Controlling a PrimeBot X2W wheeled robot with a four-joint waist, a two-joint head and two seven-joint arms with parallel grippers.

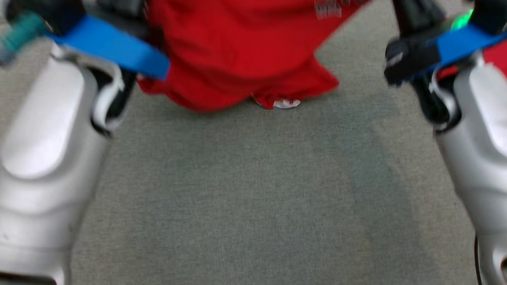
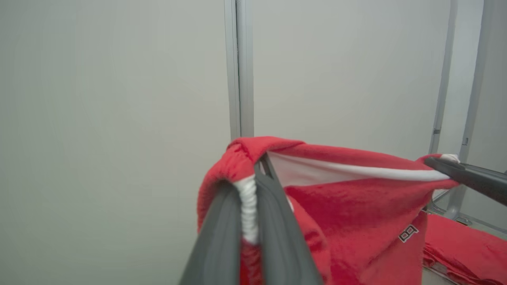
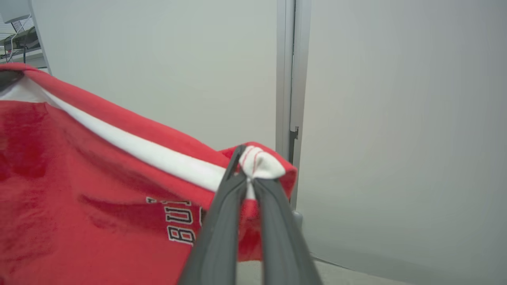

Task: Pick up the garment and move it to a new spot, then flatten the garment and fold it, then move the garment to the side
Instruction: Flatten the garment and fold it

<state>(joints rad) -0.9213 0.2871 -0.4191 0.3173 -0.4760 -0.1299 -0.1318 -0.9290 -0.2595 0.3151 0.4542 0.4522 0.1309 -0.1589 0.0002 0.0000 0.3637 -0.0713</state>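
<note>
garment (image 1: pixel 237 51): blurred, top cut by head view's upper edge | lettering (image 3: pixel 180 233): partly hidden behind right gripper (image 3: pixel 248 174)

Bright red garment (image 1: pixel 237 55) at twelve o'clock in your head view, over speckled grey-green carpet (image 1: pixel 253 190). Your forearm (image 1: pixel 43 150) at eight is pale silver, crossed by a blue strap (image 1: pixel 111 45). Green light (image 1: pixel 461 19) glowing at one. In your right wrist view, a white band (image 3: pixel 158 156) runs across the red, white black-edged lettering (image 3: pixel 182 235) sits at seven, and the fingers (image 3: pixel 218 237) are dark grey.
</note>
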